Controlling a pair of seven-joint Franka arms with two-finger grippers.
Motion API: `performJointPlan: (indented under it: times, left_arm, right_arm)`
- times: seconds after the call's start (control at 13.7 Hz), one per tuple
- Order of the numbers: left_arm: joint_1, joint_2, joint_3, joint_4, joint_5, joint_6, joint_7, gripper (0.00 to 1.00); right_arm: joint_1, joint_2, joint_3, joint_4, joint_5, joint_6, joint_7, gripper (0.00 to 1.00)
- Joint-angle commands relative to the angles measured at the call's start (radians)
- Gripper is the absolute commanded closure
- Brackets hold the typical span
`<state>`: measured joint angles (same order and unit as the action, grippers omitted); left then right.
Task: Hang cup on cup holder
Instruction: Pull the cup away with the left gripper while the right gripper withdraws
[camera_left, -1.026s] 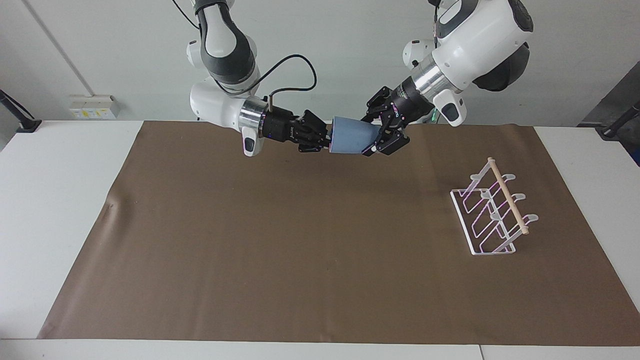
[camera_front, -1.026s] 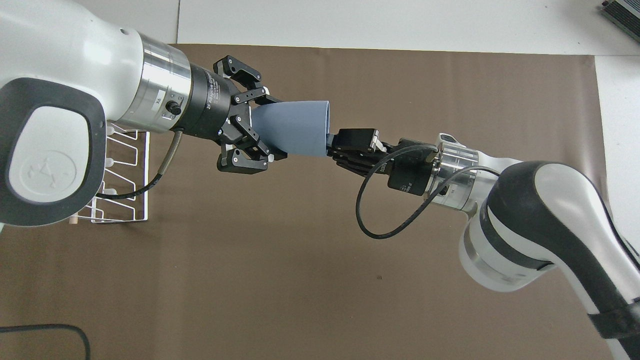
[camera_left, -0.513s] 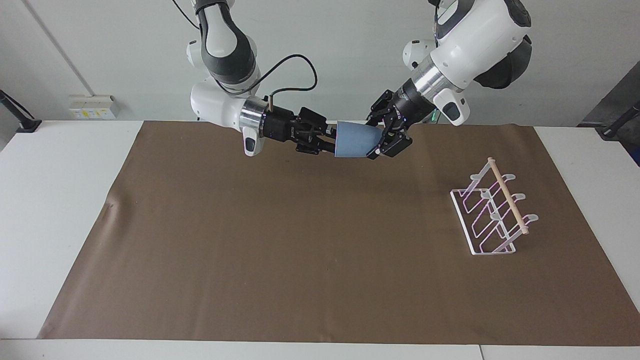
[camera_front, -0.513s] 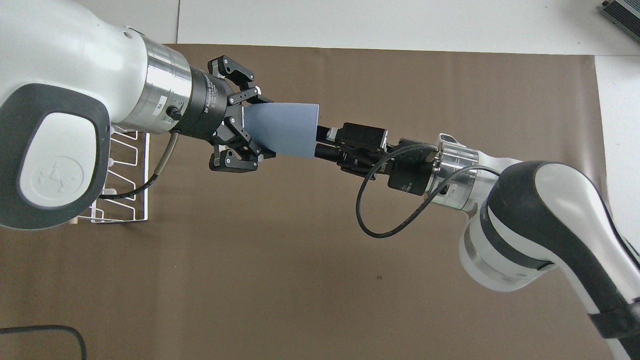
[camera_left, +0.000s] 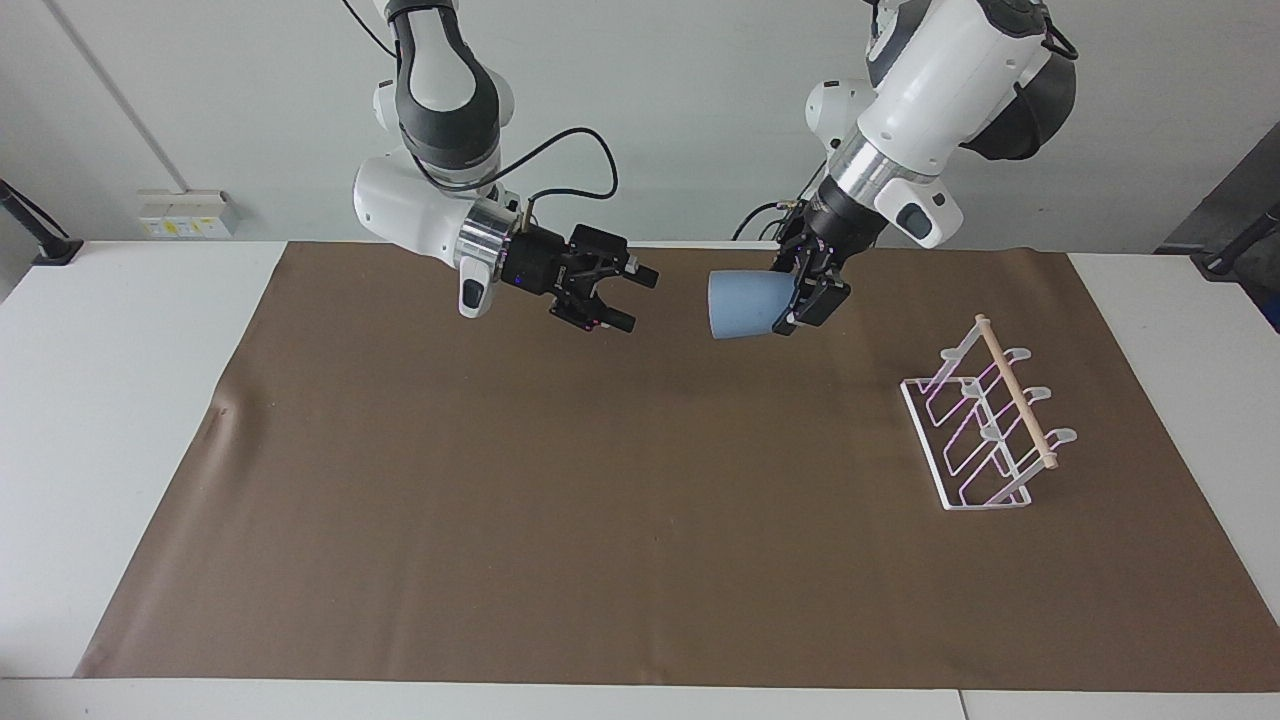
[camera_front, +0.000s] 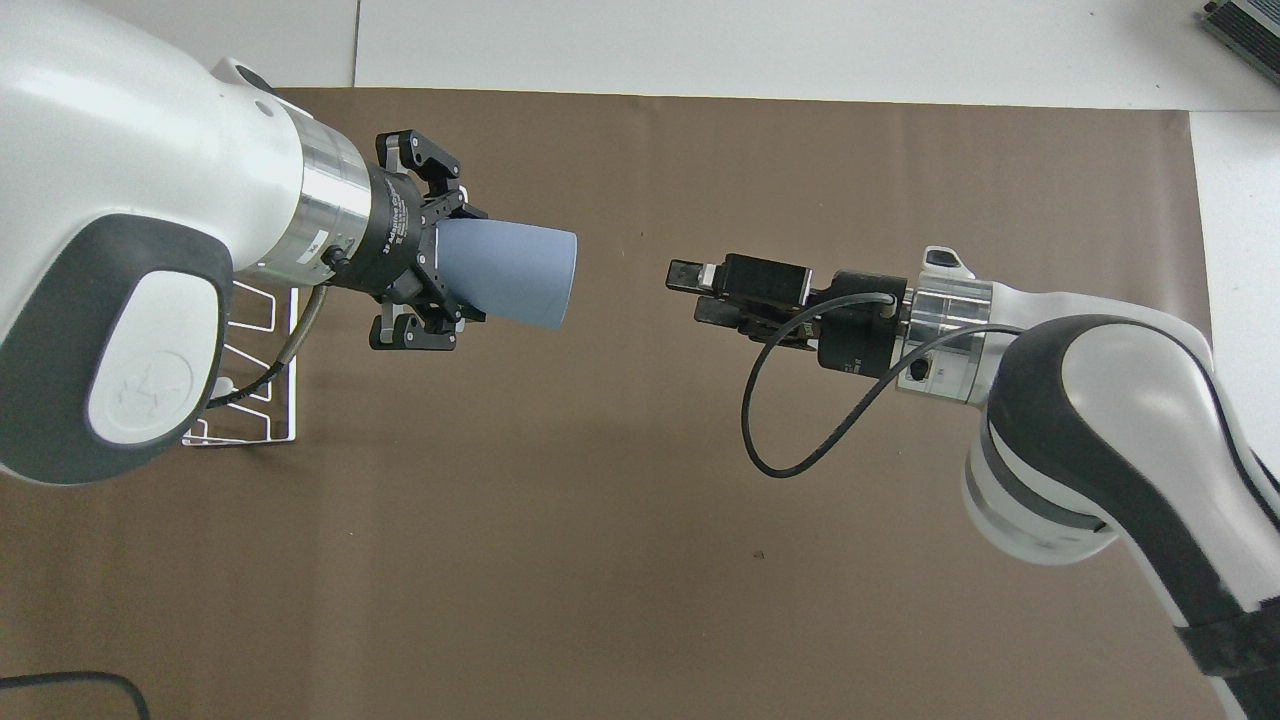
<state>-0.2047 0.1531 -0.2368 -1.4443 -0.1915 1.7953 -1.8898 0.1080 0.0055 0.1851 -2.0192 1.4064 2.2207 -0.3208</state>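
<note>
Two pincers up in the air over the brown mat (camera_left: 600, 500). Left pincer (camera_left: 800, 300) clamped on the narrow base of the cup (camera_left: 745, 304), which is held sideways, mouth toward the right pincer (camera_left: 628, 296), whose fingers stand apart and empty. Cup looks light, stiff, smooth-walled, likely slippery; the base grip suits hanging. Cup holder (camera_left: 985, 430) sits on the mat toward the left arm's end of the surface, nothing between.
</note>
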Motion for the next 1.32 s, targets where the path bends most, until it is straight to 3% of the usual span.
performJointPlan:
  times: [0.0,0.22,0.66,0.95,1.1,1.25]
  left_arm:
    - [0.001,-0.053,0.01,-0.077,0.124,0.006,0.012,1.0]
    - [0.002,-0.089,0.013,-0.135,0.301,0.012,0.009,1.0]
    - [0.077,-0.142,0.017,-0.277,0.604,0.142,-0.002,1.0]
    - [0.155,-0.155,0.017,-0.335,0.687,0.242,-0.003,1.0]
    - [0.179,-0.156,0.017,-0.378,0.778,0.297,-0.003,1.0]
    - [0.188,-0.112,0.017,-0.39,0.909,0.289,-0.003,1.0]
  right_arm:
    - [-0.034,-0.021,0.005,-0.009,-0.261,0.007,0.141,0.0]
    - [-0.05,-0.024,0.005,-0.004,-0.644,0.001,0.253,0.0]
    - [-0.091,-0.027,0.004,-0.001,-1.182,-0.013,0.331,0.0]
    - [-0.099,-0.027,0.004,0.068,-1.372,-0.102,0.393,0.0]
    - [-0.117,-0.029,0.004,0.135,-1.405,-0.195,0.42,0.0]
    - [-0.134,-0.032,0.002,0.21,-1.405,-0.295,0.422,0.0]
